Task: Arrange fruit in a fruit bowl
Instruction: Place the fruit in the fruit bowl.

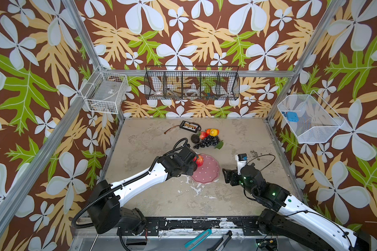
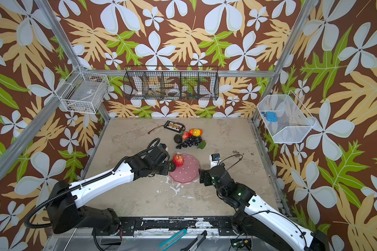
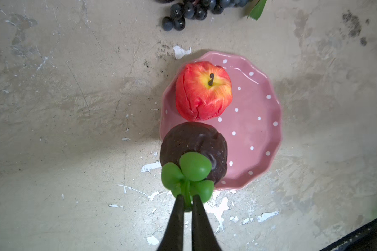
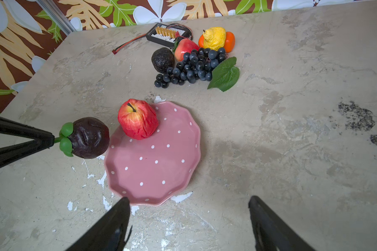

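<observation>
One dark fruit [image 3: 194, 139] hangs from the left gripper [image 3: 186, 197], which is pinched shut on the fruit's green stem, at the left rim of the bowl [image 3: 259, 134]. One apple [image 3: 202, 95] sits in the bowl, near the dark fruit. The right gripper [image 4: 188, 198] stands wide apart and empty beside the bowl. Heaped behind the bowl: one avocado [image 4: 162, 59], a second apple [image 4: 184, 51], one grape bunch [image 4: 194, 65], one lemon [image 4: 214, 38], two oranges [image 4: 230, 41].

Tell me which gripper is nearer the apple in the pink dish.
Left. The left gripper holds a dark fruit by its green stem right beside the apple; the right gripper hangs open past the opposite rim of the dish.
</observation>
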You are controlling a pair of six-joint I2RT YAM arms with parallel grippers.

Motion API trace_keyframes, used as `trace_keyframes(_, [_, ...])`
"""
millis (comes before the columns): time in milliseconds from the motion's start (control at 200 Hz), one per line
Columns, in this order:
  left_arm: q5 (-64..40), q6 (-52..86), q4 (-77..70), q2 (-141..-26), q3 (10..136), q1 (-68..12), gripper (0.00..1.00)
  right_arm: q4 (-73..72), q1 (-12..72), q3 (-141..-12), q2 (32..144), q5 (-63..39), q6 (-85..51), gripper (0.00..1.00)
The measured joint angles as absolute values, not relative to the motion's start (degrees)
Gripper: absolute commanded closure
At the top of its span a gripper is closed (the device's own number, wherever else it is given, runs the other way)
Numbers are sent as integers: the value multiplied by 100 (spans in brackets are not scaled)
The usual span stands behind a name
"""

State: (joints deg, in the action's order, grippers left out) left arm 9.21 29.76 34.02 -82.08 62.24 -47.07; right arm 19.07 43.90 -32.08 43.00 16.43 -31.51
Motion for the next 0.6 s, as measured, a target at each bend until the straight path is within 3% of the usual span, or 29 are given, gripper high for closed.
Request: trace_keyframes(601, [1194,2733,4528,-9649,7520,-4897,100,1710,4392,-2709,4084,1476,-3260,13])
